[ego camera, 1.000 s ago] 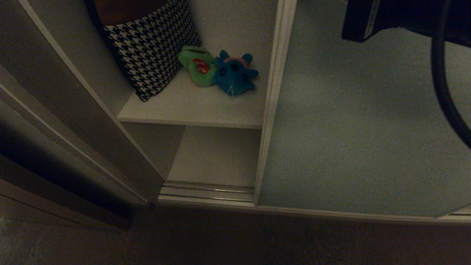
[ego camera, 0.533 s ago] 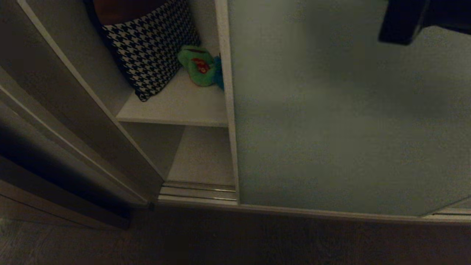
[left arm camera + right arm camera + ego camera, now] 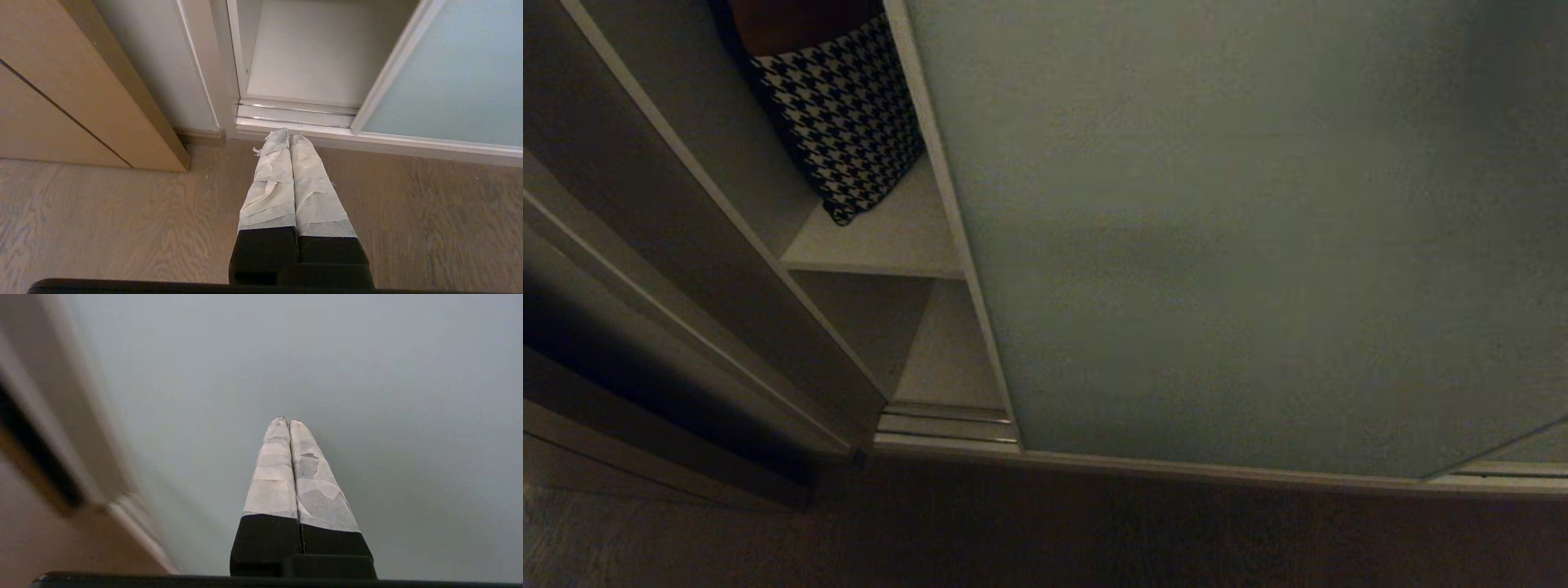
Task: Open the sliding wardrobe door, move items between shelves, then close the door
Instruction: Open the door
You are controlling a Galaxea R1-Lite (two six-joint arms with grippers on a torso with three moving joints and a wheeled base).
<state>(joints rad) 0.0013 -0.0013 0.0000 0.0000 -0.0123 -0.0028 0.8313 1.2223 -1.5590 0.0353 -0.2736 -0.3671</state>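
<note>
The pale grey-green sliding wardrobe door [image 3: 1241,245] covers most of the opening; a narrow gap stays at its left. Its light frame edge [image 3: 947,220] crosses the upper shelf [image 3: 882,241] and the lower shelf [image 3: 943,359]. The items are hidden behind the door. My right gripper [image 3: 284,421] is shut, its taped tips against or just off the door panel [image 3: 367,375]; it is outside the head view. My left gripper [image 3: 289,134] is shut and empty, parked low over the wooden floor before the floor track [image 3: 294,112].
A black-and-white houndstooth bag [image 3: 845,122] leans at the back of the upper shelf. The wardrobe's side wall [image 3: 686,204] stands left of the gap. Brown wooden panelling [image 3: 61,90] is further left. The ribbed floor track [image 3: 943,425] runs under the gap.
The door has slid left, covering both plush toys and narrowing the gap. The right arm has left the head view's top right corner. The left arm has kept still.
</note>
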